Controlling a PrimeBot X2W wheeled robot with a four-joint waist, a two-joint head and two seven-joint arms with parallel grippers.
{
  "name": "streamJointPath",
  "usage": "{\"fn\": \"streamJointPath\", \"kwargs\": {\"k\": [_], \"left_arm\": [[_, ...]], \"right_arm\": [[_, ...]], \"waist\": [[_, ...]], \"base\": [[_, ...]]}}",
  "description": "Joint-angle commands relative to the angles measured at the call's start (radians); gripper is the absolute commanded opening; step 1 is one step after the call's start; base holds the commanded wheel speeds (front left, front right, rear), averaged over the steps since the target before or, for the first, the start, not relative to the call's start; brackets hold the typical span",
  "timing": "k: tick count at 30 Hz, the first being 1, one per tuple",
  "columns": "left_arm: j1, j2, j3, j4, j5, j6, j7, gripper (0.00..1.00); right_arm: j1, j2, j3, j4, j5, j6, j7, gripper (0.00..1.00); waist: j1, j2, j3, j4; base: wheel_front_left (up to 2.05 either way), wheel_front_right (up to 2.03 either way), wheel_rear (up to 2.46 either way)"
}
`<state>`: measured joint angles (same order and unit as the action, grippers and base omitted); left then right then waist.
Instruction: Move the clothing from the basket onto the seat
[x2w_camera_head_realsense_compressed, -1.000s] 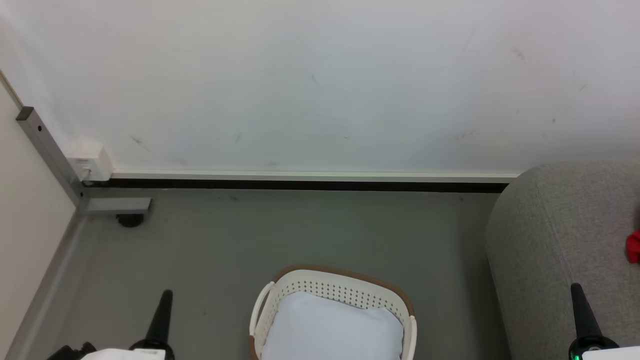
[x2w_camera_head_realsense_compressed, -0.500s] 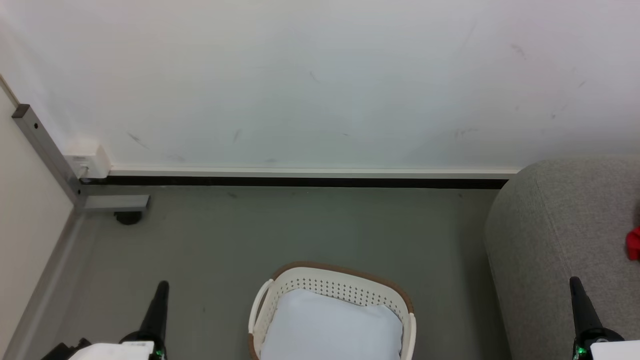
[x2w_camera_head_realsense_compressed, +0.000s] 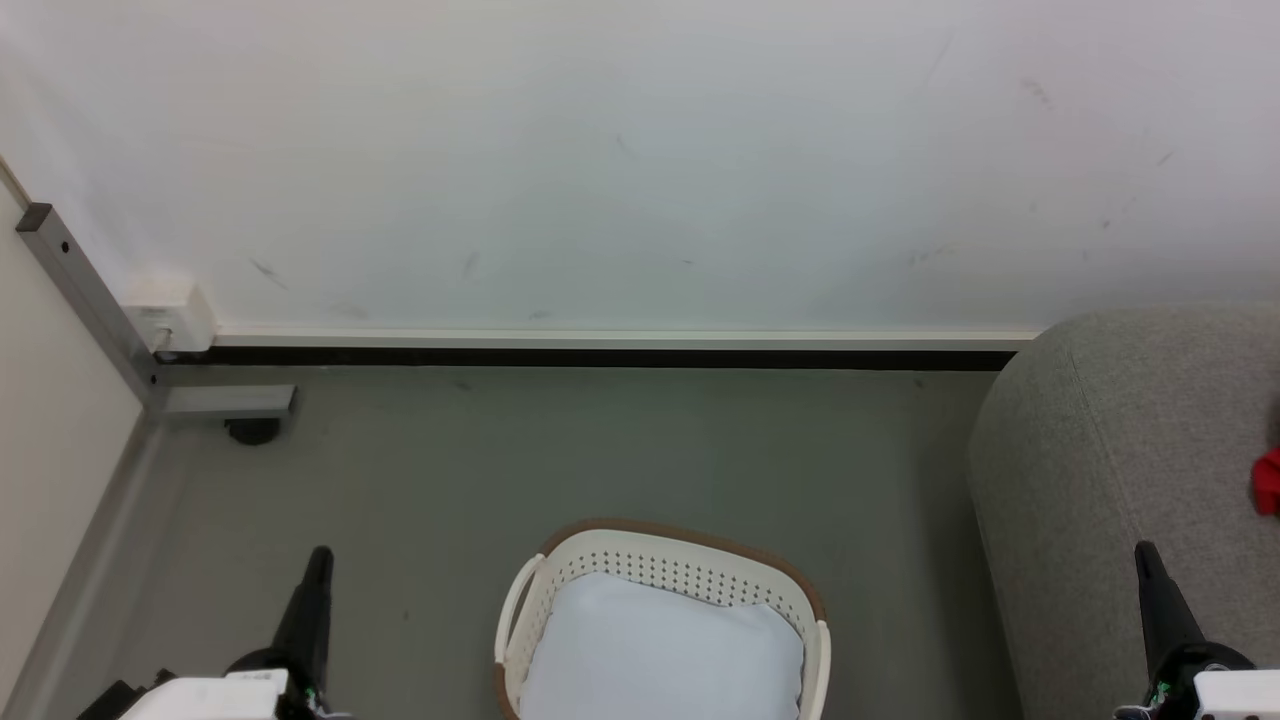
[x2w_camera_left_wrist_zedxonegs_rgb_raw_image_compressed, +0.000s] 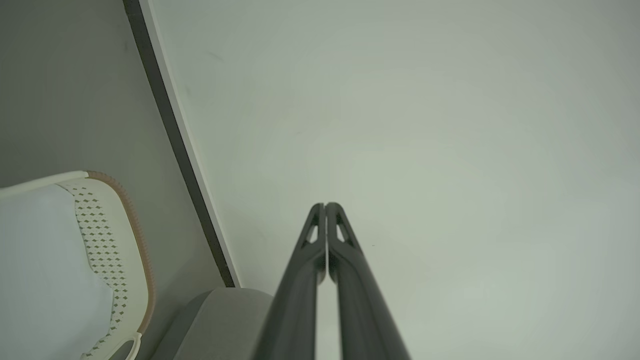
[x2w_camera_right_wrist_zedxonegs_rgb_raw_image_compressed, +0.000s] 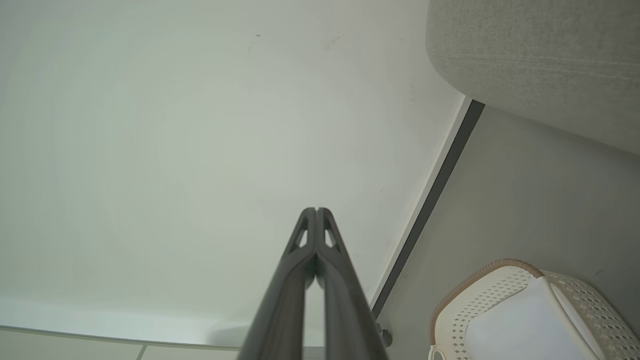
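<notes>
Across the upper half of the head view, a scuffed white wall (x2w_camera_head_realsense_compressed: 640, 150) is taking up most of the picture, meeting the grey floor (x2w_camera_head_realsense_compressed: 600, 450) along a dark baseboard strip (x2w_camera_head_realsense_compressed: 600, 357). At the right, the light grey sofa (x2w_camera_head_realsense_compressed: 1120, 450) is bulging in with its rounded end and a stitched seam, its far corner sitting close to the wall. Low centre, the white perforated basket (x2w_camera_head_realsense_compressed: 690, 540) with the brown rim is standing on the floor, apart from the sofa, a band of floor between them. A pale white-blue pad (x2w_camera_head_realsense_compressed: 660, 650) is lying in it, covering the inside. My left gripper (x2w_camera_head_realsense_compressed: 320, 556) is pointing up from the lower left over bare floor, left of the basket; on its wrist camera I am reading the two dark fingers (x2w_camera_left_wrist_zedxonegs_rgb_raw_image_compressed: 302, 280) pressed together tip to tip. The right gripper (x2w_camera_head_realsense_compressed: 1143, 552) is rising at the lower right, showing against the sofa's side; its wrist camera is giving me its fingers (x2w_camera_right_wrist_zedxonegs_rgb_raw_image_compressed: 290, 285) likewise closed at the tips. The red clothing (x2w_camera_head_realsense_compressed: 1268, 482) is lying on the sofa top at the far right edge; a small scrap is showing, cut by the frame, so I am not judging whether it is one garment or two. Far left, a grey metal post (x2w_camera_head_realsense_compressed: 80, 290) is running down to the floor, with a white socket box (x2w_camera_head_realsense_compressed: 170, 312) beside it and a black caster (x2w_camera_head_realsense_compressed: 252, 431) below.
</notes>
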<state>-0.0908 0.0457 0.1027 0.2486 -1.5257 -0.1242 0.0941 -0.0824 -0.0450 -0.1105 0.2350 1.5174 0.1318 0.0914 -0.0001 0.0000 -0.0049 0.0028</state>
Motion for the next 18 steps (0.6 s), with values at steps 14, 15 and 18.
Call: {"fn": "streamJointPath", "kwargs": {"k": [14, 15, 18], "left_arm": [[-0.023, 0.008, 0.015, -0.004, -0.093, -0.010, 0.024, 0.00], [-0.023, 0.008, 0.015, -0.004, -0.093, -0.010, 0.024, 0.00], [-0.023, 0.008, 0.015, -0.004, -0.093, -0.010, 0.024, 0.00]], "right_arm": [[-0.035, -0.009, -0.005, 0.012, 0.096, -0.002, 0.027, 0.00], [-0.034, -0.009, -0.005, 0.012, 0.096, -0.002, 0.027, 0.00], [-0.034, -0.009, -0.005, 0.012, 0.096, -0.002, 0.027, 0.00]], "waist": [[0.0001, 0.0000, 0.008, -0.003], [0.0001, 0.0000, 0.008, -0.003], [0.0001, 0.0000, 0.008, -0.003]], "base": [[0.00, 0.00, 0.00], [0.00, 0.00, 0.00], [0.00, 0.00, 0.00]]}}
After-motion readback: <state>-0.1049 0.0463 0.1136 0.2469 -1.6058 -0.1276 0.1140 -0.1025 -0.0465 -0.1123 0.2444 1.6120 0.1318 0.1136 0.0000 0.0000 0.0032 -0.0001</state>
